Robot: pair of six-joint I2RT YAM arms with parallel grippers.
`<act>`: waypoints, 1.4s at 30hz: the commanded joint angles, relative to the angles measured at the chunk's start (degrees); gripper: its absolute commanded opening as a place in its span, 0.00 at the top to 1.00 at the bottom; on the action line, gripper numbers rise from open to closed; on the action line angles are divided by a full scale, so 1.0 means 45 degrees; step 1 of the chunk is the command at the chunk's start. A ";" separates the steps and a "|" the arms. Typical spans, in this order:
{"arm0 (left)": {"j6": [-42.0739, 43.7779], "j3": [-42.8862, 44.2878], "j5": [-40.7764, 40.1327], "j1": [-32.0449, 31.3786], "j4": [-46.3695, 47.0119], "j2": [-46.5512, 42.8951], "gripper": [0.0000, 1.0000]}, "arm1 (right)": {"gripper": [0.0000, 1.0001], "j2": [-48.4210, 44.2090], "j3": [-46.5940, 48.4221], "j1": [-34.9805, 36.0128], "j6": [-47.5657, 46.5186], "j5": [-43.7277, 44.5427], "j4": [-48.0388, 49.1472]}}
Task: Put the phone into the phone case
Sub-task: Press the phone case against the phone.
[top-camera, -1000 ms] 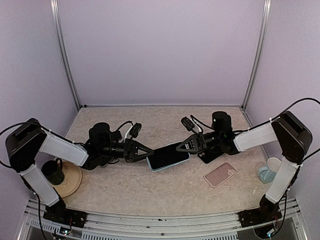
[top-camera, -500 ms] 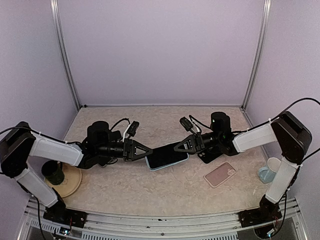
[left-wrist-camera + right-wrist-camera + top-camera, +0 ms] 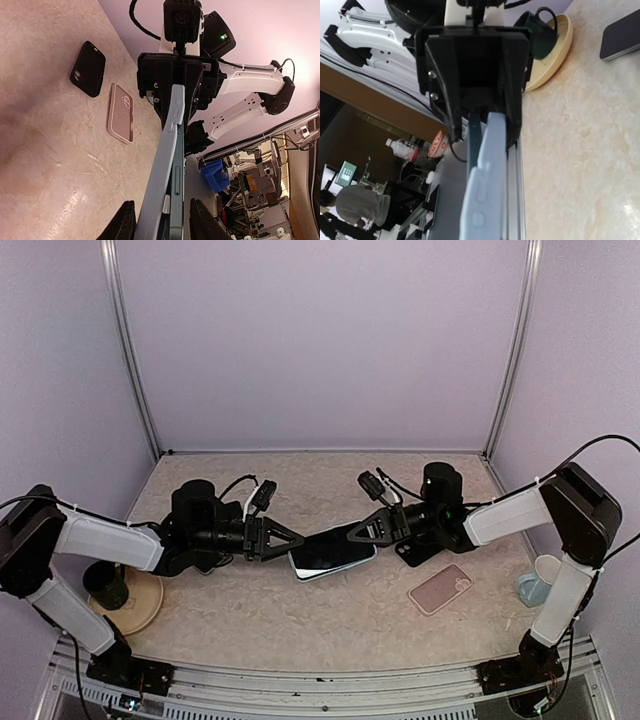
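Note:
A dark phone [image 3: 330, 550] lying in a light blue case [image 3: 316, 576] is held above the table's middle between both grippers. My left gripper [image 3: 293, 543] is opening around its left end. In the left wrist view the case [image 3: 167, 165] and phone [image 3: 179, 200] run edge-on between my fingers [image 3: 126, 222], with the phone's edge standing slightly proud of the case. My right gripper [image 3: 362, 533] is shut on the right end. In the right wrist view the case [image 3: 487, 190] and phone [image 3: 474, 135] show edge-on, and my own fingers are out of frame.
A pink case [image 3: 440, 589] lies on the table right of centre, and a black case [image 3: 418, 550] lies partly under the right arm. A green mug [image 3: 105, 585] stands on a tan plate [image 3: 145, 608] at the left. A pale cup [image 3: 540, 580] stands at the right edge.
The phone and case have shifted a little to the left with both grippers. The left arm has drawn back toward the left.

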 commanded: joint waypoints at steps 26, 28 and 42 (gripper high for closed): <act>-0.5853 -0.0395 0.3263 -0.0293 0.7847 0.2486 0.71 | 1.00 -0.0237 0.1517 0.0119 -0.5789 0.0869 -0.6163; -0.5904 -0.0395 0.3298 -0.0322 0.7857 0.2456 0.72 | 1.00 -0.0200 0.1558 0.0131 -0.5763 0.0832 -0.6097; -0.5759 -0.0291 0.2990 -0.0273 0.7669 0.2880 1.00 | 1.00 0.0053 0.2171 0.0112 -0.5835 0.1196 -0.7025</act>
